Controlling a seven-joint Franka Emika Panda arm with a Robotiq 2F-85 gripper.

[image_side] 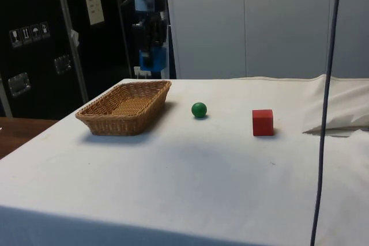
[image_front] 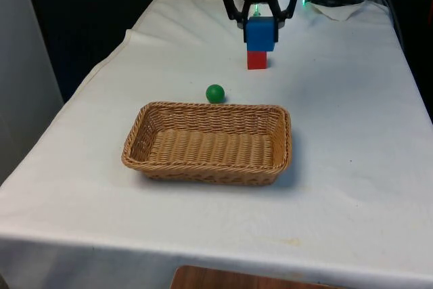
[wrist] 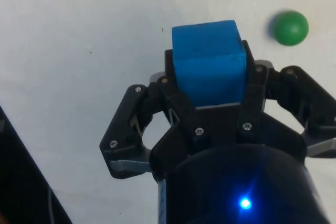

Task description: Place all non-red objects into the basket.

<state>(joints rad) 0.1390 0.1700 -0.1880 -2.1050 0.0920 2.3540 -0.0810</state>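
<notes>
My gripper (image_front: pixel 260 30) (image_side: pixel 153 56) (wrist: pixel 209 69) is shut on a blue cube (image_front: pixel 260 34) (image_side: pixel 153 59) (wrist: pixel 209 61) and holds it well above the table. In the wrist view, white cloth lies under the cube, with a green ball (wrist: pixel 289 27) off to one side. The green ball (image_front: pixel 215 93) (image_side: pixel 199 109) rests on the cloth just behind the far rim of the wicker basket (image_front: pixel 203 175) (image_side: pixel 109 125). A red cube (image_front: pixel 256 61) (image_side: pixel 263 122) stands on the table farther back; in the front view it shows right under the blue cube. Nothing lies in the basket.
The cloth bunches into folds (image_front: pixel 342 10) (image_side: pixel 340 110) at the table's far end, on the front view's right. A thin dark cable (image_side: pixel 324 142) hangs down across the side view. The table edges drop off on both sides.
</notes>
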